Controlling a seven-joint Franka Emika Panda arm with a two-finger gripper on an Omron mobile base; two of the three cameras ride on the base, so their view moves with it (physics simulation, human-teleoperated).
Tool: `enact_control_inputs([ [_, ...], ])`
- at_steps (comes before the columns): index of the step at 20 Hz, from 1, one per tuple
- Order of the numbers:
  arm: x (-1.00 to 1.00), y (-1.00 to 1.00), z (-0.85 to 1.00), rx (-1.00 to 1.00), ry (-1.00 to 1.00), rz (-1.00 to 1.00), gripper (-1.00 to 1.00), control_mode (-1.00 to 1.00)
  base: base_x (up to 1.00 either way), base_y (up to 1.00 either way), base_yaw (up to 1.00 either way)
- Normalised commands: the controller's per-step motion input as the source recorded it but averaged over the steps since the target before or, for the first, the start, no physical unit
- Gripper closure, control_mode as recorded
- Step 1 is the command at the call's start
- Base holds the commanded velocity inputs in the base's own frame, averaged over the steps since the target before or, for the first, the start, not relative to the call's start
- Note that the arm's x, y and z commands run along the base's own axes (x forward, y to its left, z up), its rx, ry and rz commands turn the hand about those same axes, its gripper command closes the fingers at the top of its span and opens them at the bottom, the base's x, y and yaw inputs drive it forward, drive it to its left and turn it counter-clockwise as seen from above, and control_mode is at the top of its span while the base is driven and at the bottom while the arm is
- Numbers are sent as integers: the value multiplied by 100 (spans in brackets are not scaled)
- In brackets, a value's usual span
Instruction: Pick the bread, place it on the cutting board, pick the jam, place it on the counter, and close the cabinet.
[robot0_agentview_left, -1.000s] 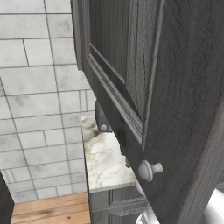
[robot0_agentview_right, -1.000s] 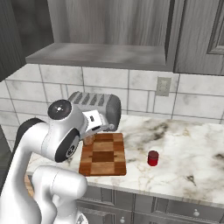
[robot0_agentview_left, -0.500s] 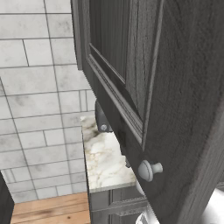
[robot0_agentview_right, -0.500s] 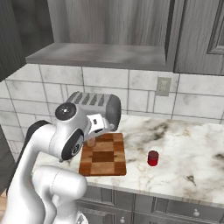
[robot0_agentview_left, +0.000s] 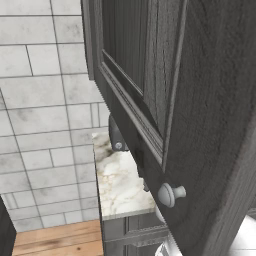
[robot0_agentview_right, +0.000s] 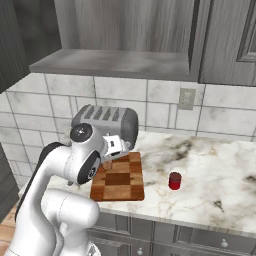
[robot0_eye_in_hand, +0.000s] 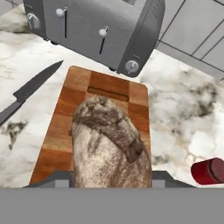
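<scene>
The gripper (robot0_agentview_right: 107, 161) pinches the bread (robot0_eye_in_hand: 109, 142) above the cutting board (robot0_eye_in_hand: 63, 127); I'd guess it's light, crusty and crushable (best held across its middle).

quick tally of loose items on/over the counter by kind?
bread: 1
cutting board: 1
knife: 1
toaster: 1
red jar: 1
Total: 5
</scene>
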Motion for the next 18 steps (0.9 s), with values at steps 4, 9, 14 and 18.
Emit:
enact_control_inputs([
  [4,21,0,-33,4,-6,0,100,-100,0,0,0],
  [9,23,0,-36,3,-5,0,100,-100,0,0,0],
  [14,26,0,-34,4,-4,0,100,-100,0,0,0],
  [18,28,0,-32,3,-4,0,100,-100,0,0,0],
])
